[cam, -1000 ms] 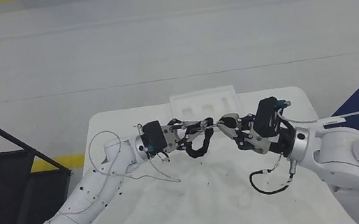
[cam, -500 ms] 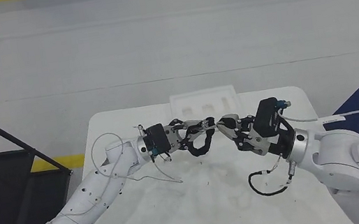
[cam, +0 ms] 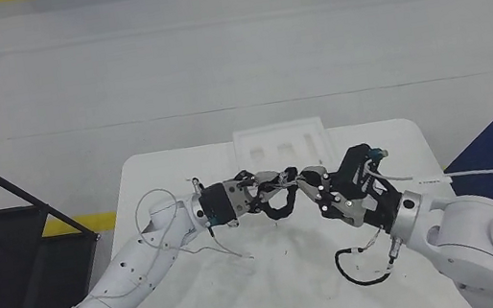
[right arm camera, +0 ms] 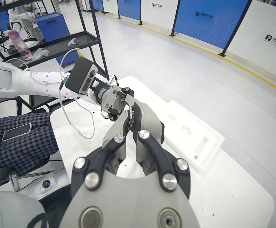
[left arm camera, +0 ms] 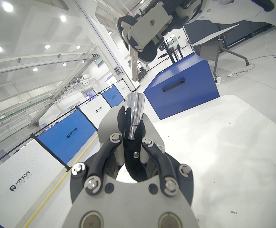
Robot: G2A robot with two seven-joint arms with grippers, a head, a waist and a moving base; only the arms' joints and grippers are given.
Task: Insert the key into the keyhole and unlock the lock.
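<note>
- Two grippers meet at the centre of the top view, above the table (cam: 249,294). Left of centre, the left gripper (cam: 265,193) has its fingers clamped on the lock (left arm camera: 133,114). The lock's chrome barrel juts past the fingertips toward the right, and its black cable loop hangs below.
- Just right of the barrel's free end sits the key (left arm camera: 133,64). Its blade tip is aimed at that end but is apart from it, with a short gap between. Blade and barrel lie nearly in one line.
- Right of centre, the right gripper (right arm camera: 130,118) has its fingers pinched together on the key's head.
- Insertion likely turns on closing that gap along the shared line. The keyhole face itself is hidden, so I cannot judge how well the blade is turned to fit it.
- Above centre, at the table's far edge, lies a white tray (cam: 315,126). Its recesses look bare but for a dark speck in one.
</note>
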